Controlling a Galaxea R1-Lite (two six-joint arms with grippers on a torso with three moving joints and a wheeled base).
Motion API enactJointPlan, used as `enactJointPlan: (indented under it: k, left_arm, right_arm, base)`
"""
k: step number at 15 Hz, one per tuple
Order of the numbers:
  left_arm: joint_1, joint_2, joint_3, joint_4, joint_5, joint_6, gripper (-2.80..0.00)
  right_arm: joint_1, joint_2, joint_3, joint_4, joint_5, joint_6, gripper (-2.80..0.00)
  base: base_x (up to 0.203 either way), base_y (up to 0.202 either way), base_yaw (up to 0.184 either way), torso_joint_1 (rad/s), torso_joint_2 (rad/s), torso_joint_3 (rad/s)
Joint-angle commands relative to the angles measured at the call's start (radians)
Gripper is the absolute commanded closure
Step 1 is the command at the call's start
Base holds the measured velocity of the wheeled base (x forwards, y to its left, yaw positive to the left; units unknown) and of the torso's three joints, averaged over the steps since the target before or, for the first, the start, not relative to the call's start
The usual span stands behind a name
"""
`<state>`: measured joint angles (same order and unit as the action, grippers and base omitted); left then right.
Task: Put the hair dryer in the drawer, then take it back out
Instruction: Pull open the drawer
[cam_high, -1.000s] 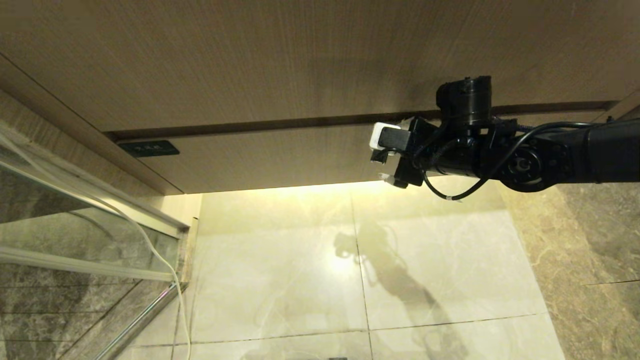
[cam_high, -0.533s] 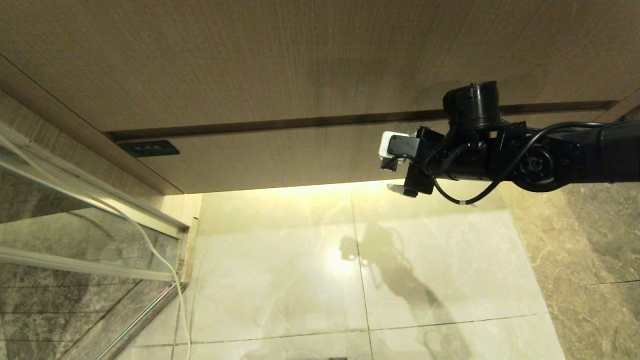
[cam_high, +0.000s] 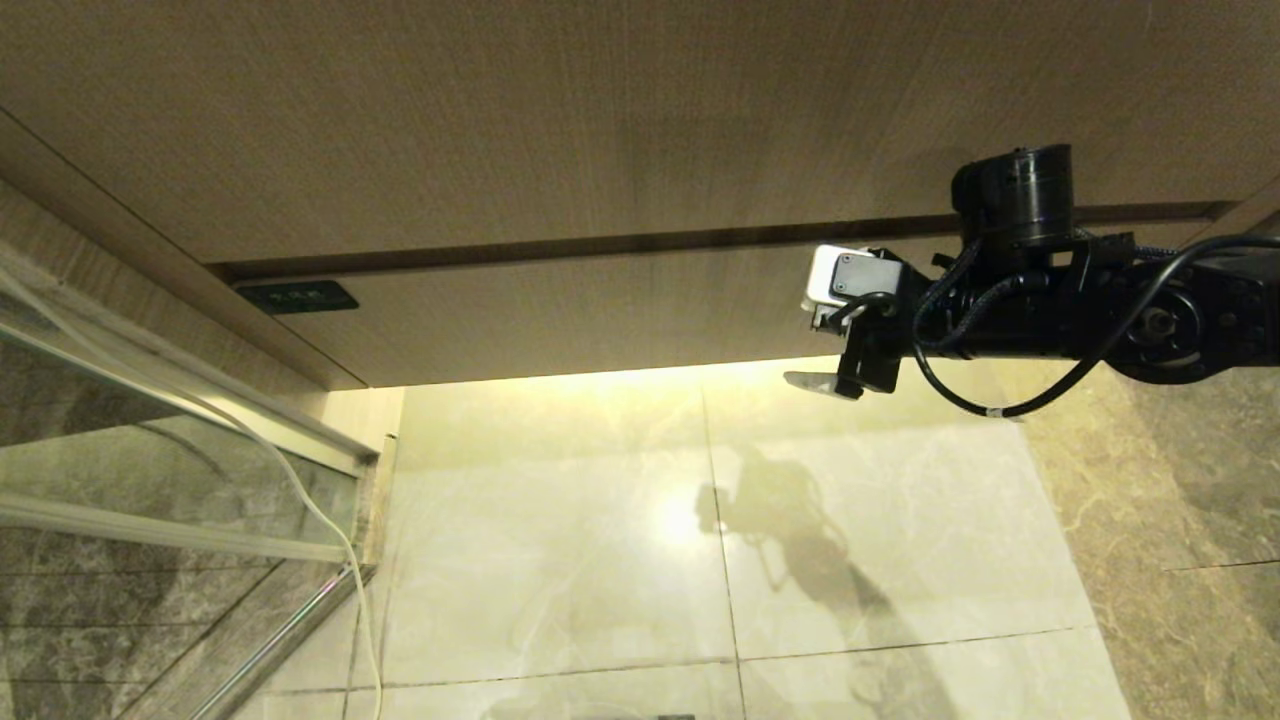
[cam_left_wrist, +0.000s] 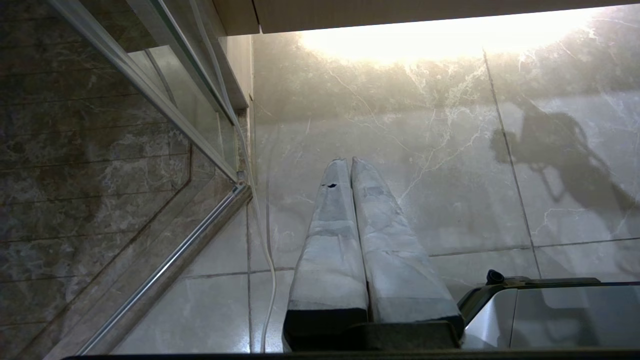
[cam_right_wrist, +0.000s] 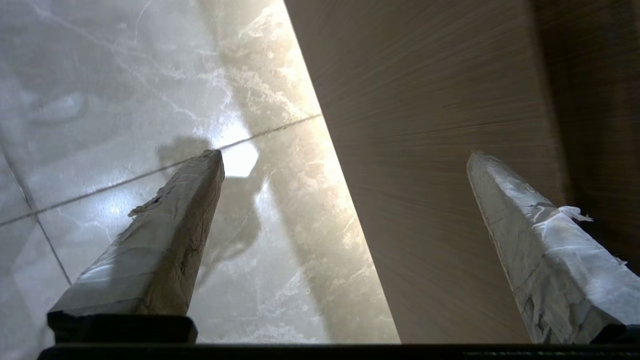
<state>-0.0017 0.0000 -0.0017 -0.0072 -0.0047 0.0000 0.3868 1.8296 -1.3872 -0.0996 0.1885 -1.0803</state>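
Observation:
The drawer is closed; its light-wood front carries a small dark label at the left end and sits below a taller plain wood panel. The hair dryer is out of view. My right gripper hovers just in front of the drawer's right part, at its lower edge. In the right wrist view this gripper is open and empty: one finger is over the drawer front, the other over the floor. My left gripper is shut, parked low and pointing at the floor.
A glass shower screen with a metal frame stands at the left, and a thin white cord runs down beside it. Pale marble floor tiles lie under the vanity. A brown marble wall closes the right side.
My right gripper has shifted to the right along the drawer front and risen a little, with the wrist turning. It has stayed open. The drawer has stayed closed.

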Motion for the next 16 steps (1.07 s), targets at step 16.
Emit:
enactJointPlan:
  k: [16]
  left_arm:
    - [0.0,0.002,0.0,0.0,0.0,0.0,0.0]
  right_arm:
    - [0.0,0.072,-0.082,-0.132,0.051,0.047,-2.8]
  base:
    - [0.0,0.0,0.0,0.0,0.0,0.0]
